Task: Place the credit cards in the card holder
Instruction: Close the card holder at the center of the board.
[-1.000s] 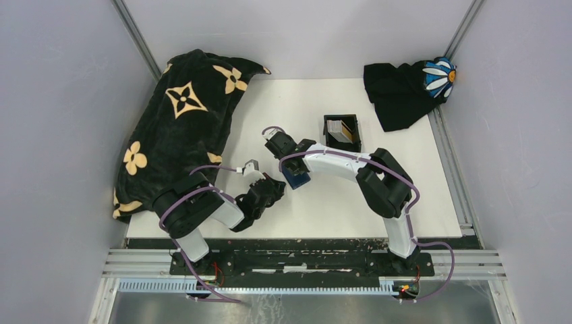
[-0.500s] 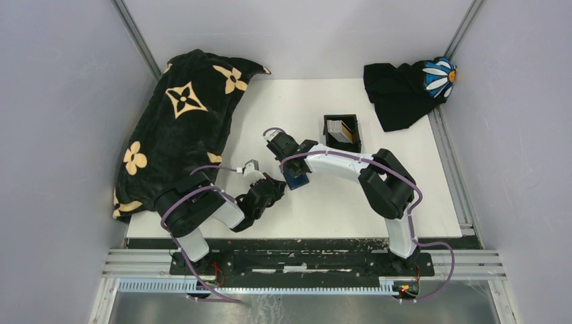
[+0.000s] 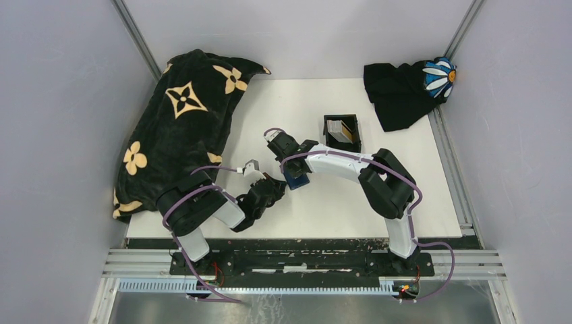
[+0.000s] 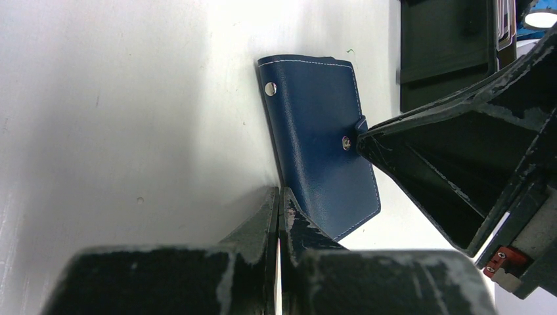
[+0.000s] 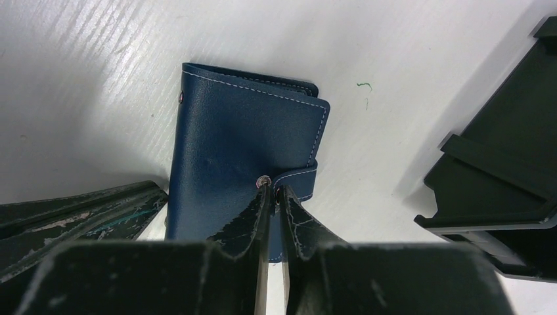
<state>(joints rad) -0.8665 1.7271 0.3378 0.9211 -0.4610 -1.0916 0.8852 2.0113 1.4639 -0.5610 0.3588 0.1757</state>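
The card holder [image 3: 297, 179] is a navy-blue wallet lying closed on the white table, also seen in the wrist views [image 4: 315, 131] [image 5: 236, 138]. My right gripper [image 5: 272, 188] is shut on its snap tab [image 5: 299, 180], just beside the metal stud. The left gripper [image 4: 280, 192] is shut and empty, and its tips rest against the wallet's near left edge. Only the right gripper is over the wallet [image 3: 273, 192] [image 3: 292, 170]. The credit cards [image 3: 342, 129] stand on edge inside a black tray [image 3: 329, 138] behind the wallet.
A black blanket with tan flower prints [image 3: 179, 128] covers the table's left side. A dark cloth with a daisy patch [image 3: 405, 91] lies at the back right corner. The black tray [image 5: 506, 164] sits close to the right of the wallet.
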